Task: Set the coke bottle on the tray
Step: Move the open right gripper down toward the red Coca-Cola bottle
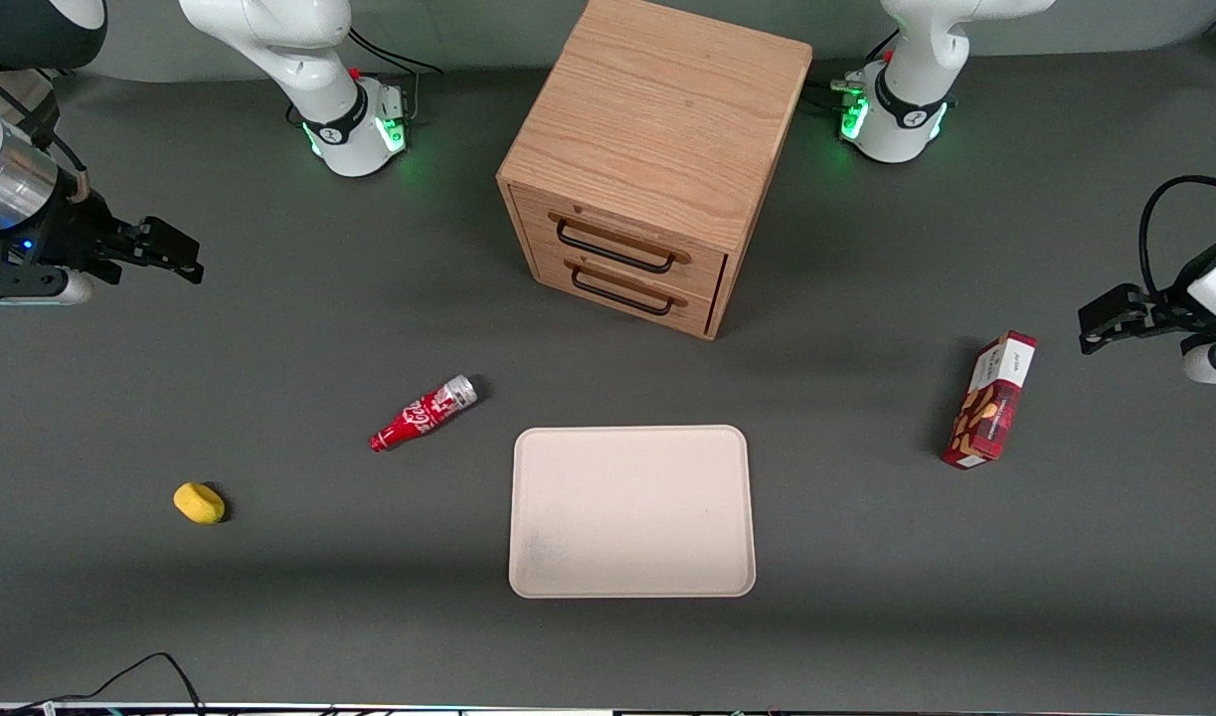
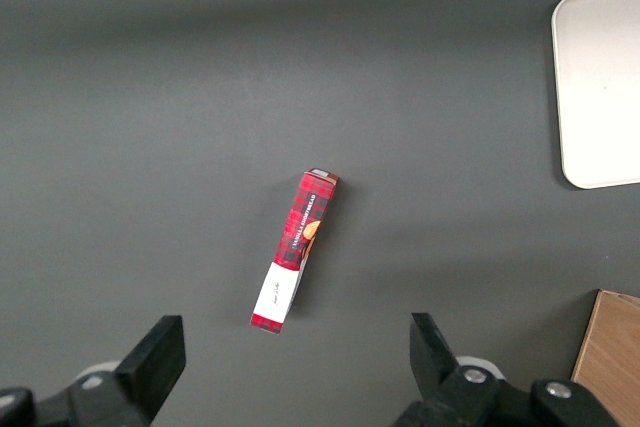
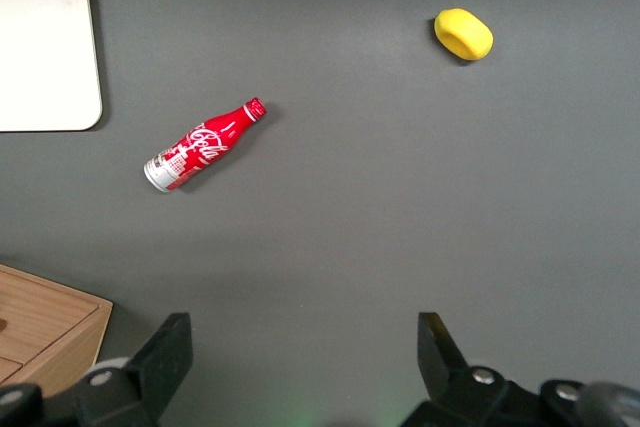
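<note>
The coke bottle (image 1: 424,413) is small, slim and red with white script. It lies on its side on the grey table, beside the tray (image 1: 631,511) toward the working arm's end. Its red cap points nearer the front camera and its silver base points toward the cabinet. The tray is large, flat, beige and bare. My right gripper (image 1: 182,257) hovers high at the working arm's end of the table, well apart from the bottle, open and empty. The right wrist view shows the bottle (image 3: 205,145), a corner of the tray (image 3: 40,37) and the open gripper (image 3: 304,325).
A wooden two-drawer cabinet (image 1: 657,159) stands farther from the front camera than the tray. A yellow lump (image 1: 199,502) lies nearer the front camera than the bottle, at the working arm's end. A red snack box (image 1: 990,400) stands toward the parked arm's end.
</note>
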`<state>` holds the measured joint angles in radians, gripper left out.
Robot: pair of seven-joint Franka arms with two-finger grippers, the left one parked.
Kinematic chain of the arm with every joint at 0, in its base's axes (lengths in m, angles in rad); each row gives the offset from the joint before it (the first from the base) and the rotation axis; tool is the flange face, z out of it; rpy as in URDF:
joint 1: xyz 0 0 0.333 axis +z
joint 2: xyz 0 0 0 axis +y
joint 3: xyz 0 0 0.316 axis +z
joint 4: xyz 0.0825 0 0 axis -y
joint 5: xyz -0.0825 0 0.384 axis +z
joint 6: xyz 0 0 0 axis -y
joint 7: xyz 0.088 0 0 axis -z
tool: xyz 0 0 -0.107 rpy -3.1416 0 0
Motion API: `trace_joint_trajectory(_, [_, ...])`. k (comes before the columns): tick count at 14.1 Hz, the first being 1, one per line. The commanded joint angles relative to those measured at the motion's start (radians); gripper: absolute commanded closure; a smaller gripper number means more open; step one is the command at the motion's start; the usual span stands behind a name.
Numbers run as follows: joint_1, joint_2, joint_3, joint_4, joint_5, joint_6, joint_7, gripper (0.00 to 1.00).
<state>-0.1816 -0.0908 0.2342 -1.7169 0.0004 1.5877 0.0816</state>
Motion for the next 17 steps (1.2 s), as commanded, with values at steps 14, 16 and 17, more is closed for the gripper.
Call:
trace_joint_trajectory(14, [0.209, 0.319, 0.020, 0.000, 0.012, 0.260, 0.672, 0.00])
trace_joint_trajectory(16, [0.229, 0.391, 0.022, -0.006, 0.012, 0.300, 0.846, 0.00])
trace_joint_trajectory(17, [0.240, 0.423, 0.022, -0.007, 0.012, 0.322, 0.939, 0.00])
